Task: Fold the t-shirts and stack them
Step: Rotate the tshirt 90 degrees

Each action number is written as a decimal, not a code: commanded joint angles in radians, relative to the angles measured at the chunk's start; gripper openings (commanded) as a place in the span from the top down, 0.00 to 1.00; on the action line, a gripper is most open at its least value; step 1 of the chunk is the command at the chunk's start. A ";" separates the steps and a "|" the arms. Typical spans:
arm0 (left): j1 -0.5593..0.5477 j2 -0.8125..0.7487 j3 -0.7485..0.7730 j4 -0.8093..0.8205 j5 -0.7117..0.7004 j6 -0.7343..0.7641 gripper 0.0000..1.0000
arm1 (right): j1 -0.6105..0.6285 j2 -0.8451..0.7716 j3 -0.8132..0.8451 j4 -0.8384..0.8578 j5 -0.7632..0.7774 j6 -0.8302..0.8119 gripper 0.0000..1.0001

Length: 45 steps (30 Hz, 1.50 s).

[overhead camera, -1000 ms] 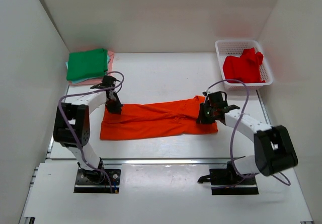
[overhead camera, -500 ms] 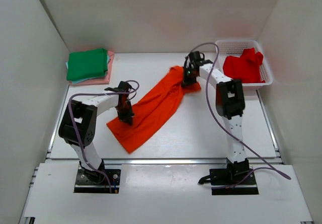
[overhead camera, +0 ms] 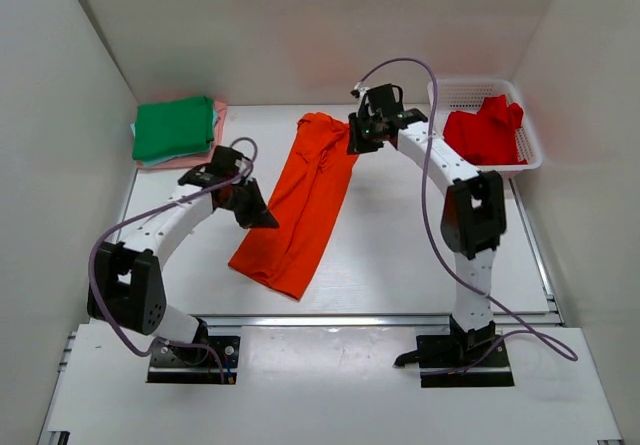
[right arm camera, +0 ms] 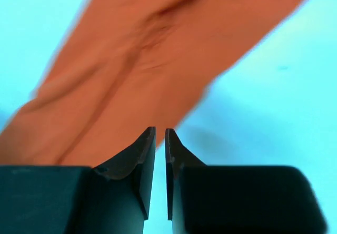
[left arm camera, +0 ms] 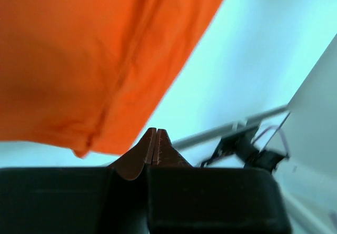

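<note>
The bright orange t-shirt [overhead camera: 305, 200] lies folded into a long strip, running diagonally from the far middle of the table to the near left. My left gripper [overhead camera: 258, 213] is at the strip's left edge, shut, with nothing seen between its tips [left arm camera: 155, 132]; the orange cloth [left arm camera: 79, 60] lies just beyond them. My right gripper [overhead camera: 355, 140] is at the strip's far right corner, its jaws a narrow gap apart [right arm camera: 160, 130] with bare table showing between them, the cloth [right arm camera: 142, 60] just ahead. A green shirt [overhead camera: 173, 127] tops a folded stack over pink [overhead camera: 205, 157]. The red shirt [overhead camera: 483, 133] lies in the basket.
The white mesh basket [overhead camera: 470, 83] stands at the far right corner. The folded stack sits at the far left corner. White walls enclose the table on three sides. A metal rail [overhead camera: 330, 320] runs along the near edge.
The orange shirt has swung from lying crosswise to lying diagonally, far end toward the back. The right gripper moved to the far middle, and the left gripper shifted right along the shirt's edge.
</note>
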 commanded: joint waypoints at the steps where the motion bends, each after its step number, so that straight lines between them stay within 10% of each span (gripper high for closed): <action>1: 0.126 -0.064 -0.023 0.001 -0.049 0.044 1.00 | 0.112 -0.259 -0.266 0.231 -0.027 0.034 0.90; 19: 0.061 -0.072 -0.434 0.140 -0.309 0.077 1.00 | 0.473 -0.347 -0.975 0.501 -0.228 0.238 1.00; 36: -0.295 -0.145 -0.490 0.189 -0.118 -0.095 1.00 | 0.247 -0.568 -1.190 0.276 -0.042 0.139 1.00; 45: -0.226 -0.262 -0.303 0.107 -0.088 -0.135 0.98 | 0.243 -0.830 -1.178 0.128 -0.061 0.264 1.00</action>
